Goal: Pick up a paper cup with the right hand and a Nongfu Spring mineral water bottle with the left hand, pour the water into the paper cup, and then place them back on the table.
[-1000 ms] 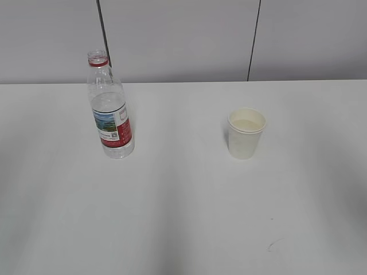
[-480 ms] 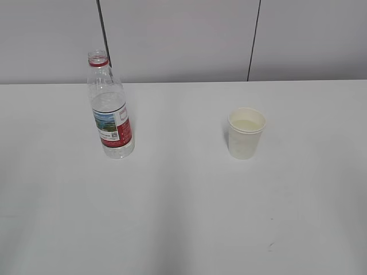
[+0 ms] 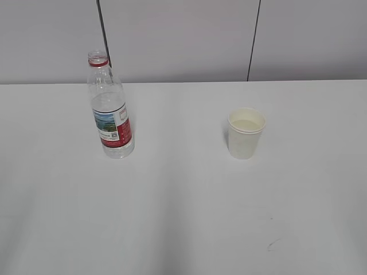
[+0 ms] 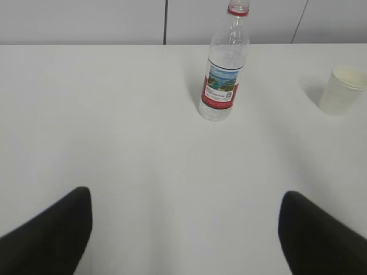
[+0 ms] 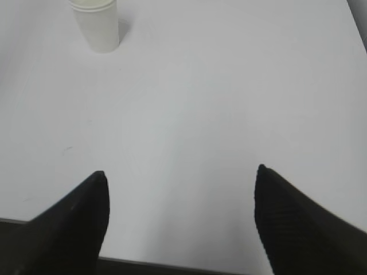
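Note:
The Nongfu Spring bottle (image 3: 110, 109) stands upright and uncapped on the white table (image 3: 183, 200) at the left, partly filled. It also shows in the left wrist view (image 4: 223, 63). The paper cup (image 3: 246, 132) stands upright to the right, with liquid inside; it shows in the left wrist view (image 4: 343, 90) and the right wrist view (image 5: 96, 23). My left gripper (image 4: 186, 197) is open and empty, well short of the bottle. My right gripper (image 5: 180, 175) is open and empty, near the table's front edge, far from the cup. Neither arm shows in the exterior view.
A small dark scuff mark (image 3: 274, 244) lies on the table at the front right. A grey panelled wall (image 3: 183, 40) stands behind the table. The table's near edge (image 5: 172, 266) shows in the right wrist view.

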